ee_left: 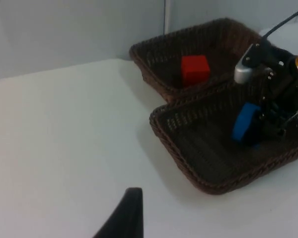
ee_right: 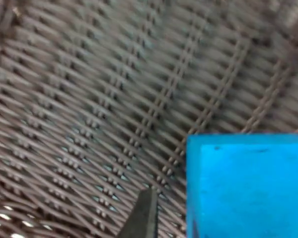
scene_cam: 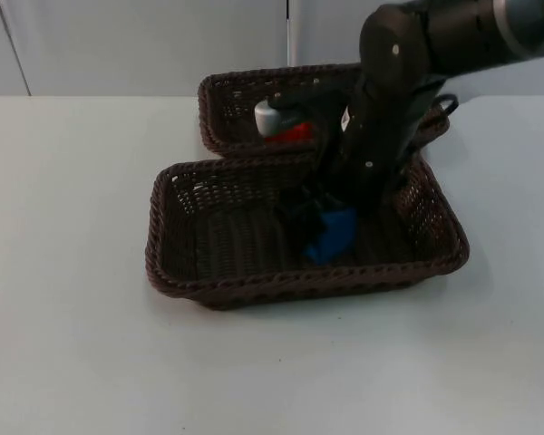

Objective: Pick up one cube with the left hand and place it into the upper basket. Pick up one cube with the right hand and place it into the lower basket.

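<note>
We saw the right claw (scene_cam: 325, 237) down inside the lower basket (scene_cam: 208, 290), letting go of the blue cube (scene_cam: 334, 236). The red cube (ee_left: 195, 69) lay in the upper basket (ee_left: 149, 62). The left claw (ee_left: 126, 218) waited over the tabletop (scene_cam: 63, 227); it was open.

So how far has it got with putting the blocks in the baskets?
Half done, it seems: the red cube already lies in the upper basket. The second half is in hand: the right gripper is down inside the lower basket with the blue cube at its fingers. What looks left is lifting out. The left gripper waits over the table beside the baskets.
</note>
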